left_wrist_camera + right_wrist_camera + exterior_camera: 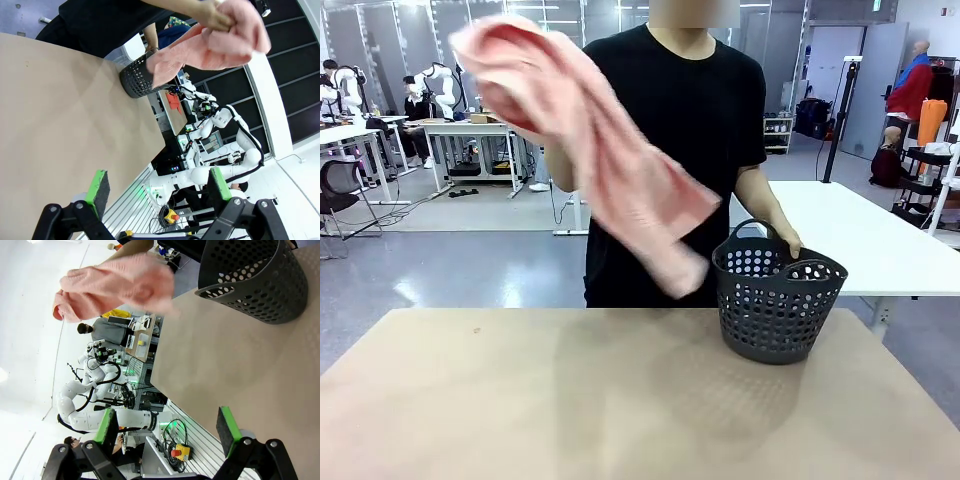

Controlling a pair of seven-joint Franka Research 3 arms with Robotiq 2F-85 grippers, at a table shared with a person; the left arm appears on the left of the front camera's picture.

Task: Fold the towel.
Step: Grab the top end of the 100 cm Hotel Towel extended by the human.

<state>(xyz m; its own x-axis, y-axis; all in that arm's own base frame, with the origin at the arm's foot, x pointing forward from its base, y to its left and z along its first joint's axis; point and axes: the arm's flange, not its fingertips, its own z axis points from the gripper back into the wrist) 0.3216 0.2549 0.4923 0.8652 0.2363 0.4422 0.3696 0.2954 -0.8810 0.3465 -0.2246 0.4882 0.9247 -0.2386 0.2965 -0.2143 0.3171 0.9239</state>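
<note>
A person holds the towel (610,160) up beside the basket (775,312) (a hand (786,240) on its rim), which looks bare inside. The left gripper (157,185) and the right gripper (166,422) have fingers spread wide.

Light tan table (520,400) with one dark grey perforated basket (778,300) stood upright on it.
The tabletop is seen spreading ahead of the fingers (97,187) of the left gripper (157,172), with the basket set well beyond their tips, near the far edge. From the right gripper (167,410), the basket is found far past the fingers (226,422), in line with the finger at picture right.
</note>
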